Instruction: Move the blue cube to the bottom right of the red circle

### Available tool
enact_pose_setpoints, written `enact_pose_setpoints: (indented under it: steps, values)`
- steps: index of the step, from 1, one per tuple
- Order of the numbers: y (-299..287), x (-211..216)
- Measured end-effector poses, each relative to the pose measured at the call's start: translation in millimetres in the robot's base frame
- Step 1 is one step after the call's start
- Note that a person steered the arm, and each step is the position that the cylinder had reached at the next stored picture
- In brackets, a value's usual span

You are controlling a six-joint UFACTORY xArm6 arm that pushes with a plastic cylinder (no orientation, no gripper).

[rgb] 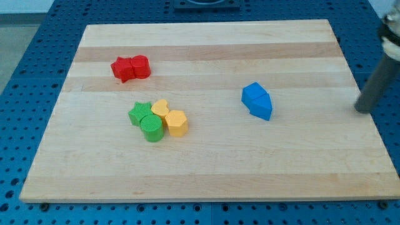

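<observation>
Single camera view, looking down at an angle on a pale wooden board [206,169] lying on a blue perforated bench [25,75]. At the view's right edge, a dark rod slanting down, my tip [362,110] ending just inside the board's right side, touching no block. No jaws on this rig, only the bare rod, so nothing opening or closing and nothing held. To the view's left of my tip, well apart from it, two blue blocks pressed together as one lump [257,101]; which part counts as the blue cube hard to tell, most likely the squarer upper left portion. Much farther to the left of my tip and higher in the view, a red pair touching each other: a star-like red block [124,69] and, on its right, the rounder red circle [141,66]. Lower right of that, a tight cluster of green star [140,113], green cylinder [152,128] and two yellow blocks [171,118]. Judged advice for the step in hand: bring my tip in close behind the blue lump on its right side, then push leftward and slightly up the view in a steady line, stopping short below and right of the red circle, without nudging the red pair or clipping the yellow blocks.
</observation>
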State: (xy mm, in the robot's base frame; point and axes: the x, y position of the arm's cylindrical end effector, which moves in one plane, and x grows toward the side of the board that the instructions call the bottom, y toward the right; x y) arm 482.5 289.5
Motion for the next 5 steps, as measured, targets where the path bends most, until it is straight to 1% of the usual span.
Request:
enact_pose_setpoints:
  steps: [1,4,5]
  values:
    - [-20,16]
    - [-180,-49]
    - [-223,-72]
